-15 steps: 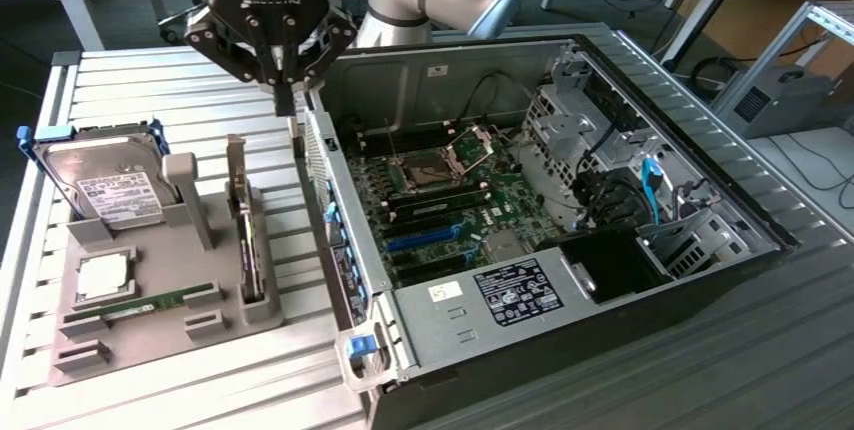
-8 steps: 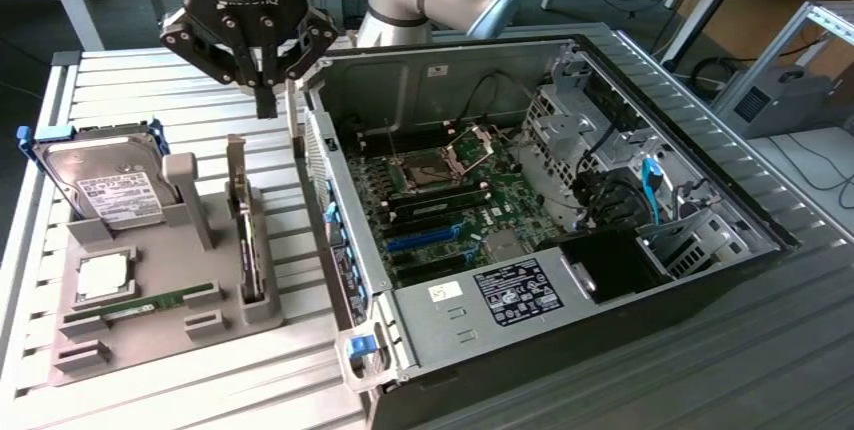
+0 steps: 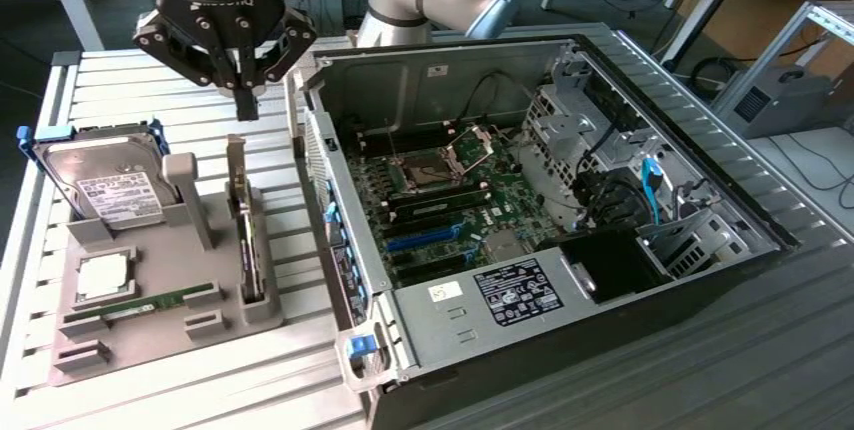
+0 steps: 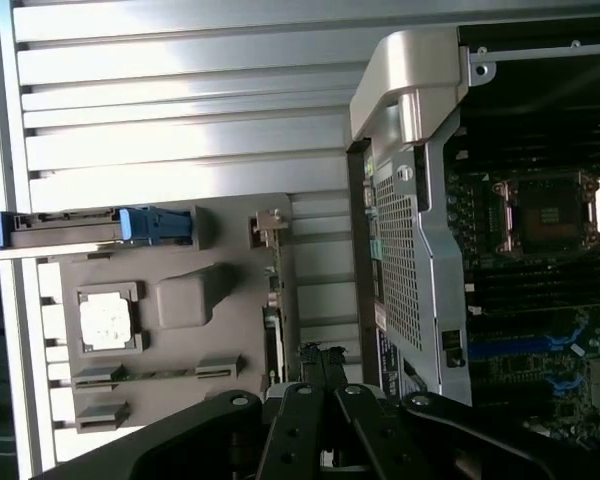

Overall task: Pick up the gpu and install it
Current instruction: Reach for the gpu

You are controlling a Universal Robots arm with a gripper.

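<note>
Here, the gpu [image 3: 240, 212] stands on edge in its grey holder [image 3: 147, 285], top edge offered to the gripper [image 3: 247, 108] above, its fingers pressed together, empty

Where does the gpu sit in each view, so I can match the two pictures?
Exterior view: the gpu stands on edge in the grey holder, on the side facing the computer case, near the end effector.
Wrist view: the gpu is seen edge-on between the holder's silver chip and the case.
Shared landmark: the silver chip lying on the holder.
</note>
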